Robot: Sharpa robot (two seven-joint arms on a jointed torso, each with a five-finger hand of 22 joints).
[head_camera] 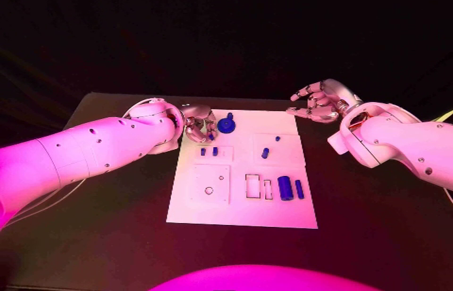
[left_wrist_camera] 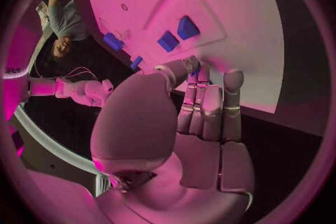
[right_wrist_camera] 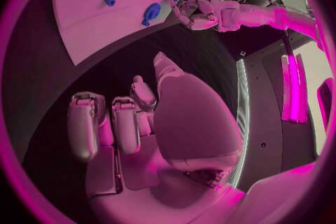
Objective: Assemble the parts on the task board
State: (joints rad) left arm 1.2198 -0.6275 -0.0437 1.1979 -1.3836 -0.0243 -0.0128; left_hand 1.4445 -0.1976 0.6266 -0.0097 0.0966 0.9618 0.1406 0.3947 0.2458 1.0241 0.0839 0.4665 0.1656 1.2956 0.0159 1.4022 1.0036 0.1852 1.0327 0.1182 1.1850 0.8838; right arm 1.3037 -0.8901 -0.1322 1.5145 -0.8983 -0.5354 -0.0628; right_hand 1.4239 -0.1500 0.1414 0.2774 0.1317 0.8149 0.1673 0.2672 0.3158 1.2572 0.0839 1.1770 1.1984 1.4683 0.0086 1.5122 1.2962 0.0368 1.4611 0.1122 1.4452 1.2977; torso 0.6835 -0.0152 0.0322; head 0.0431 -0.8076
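The white task board (head_camera: 243, 206) lies mid-table. My left hand (head_camera: 200, 122) hovers at its far left corner, thumb and fingertips drawn together beside a round blue part (head_camera: 226, 125). A sliver of blue (left_wrist_camera: 198, 70) shows behind those fingertips (left_wrist_camera: 190, 64), and I cannot tell whether they grip it. Two small blue pegs (head_camera: 209, 152) stand just nearer on the board. My right hand (head_camera: 321, 101) hangs off the board's far right corner, fingers loosely bent and apart, holding nothing. From the right wrist, the round part (right_wrist_camera: 152, 11) sits close to my left hand (right_wrist_camera: 196, 11).
Two small blue pegs (head_camera: 265, 152) (head_camera: 277, 138) stand right of centre. Two blue cylinders (head_camera: 285, 188) (head_camera: 299, 188) lie at the near right beside two narrow slots (head_camera: 253, 186). A raised square with a small hole (head_camera: 209, 190) sits near left. Black table (head_camera: 378, 239) surrounds the board.
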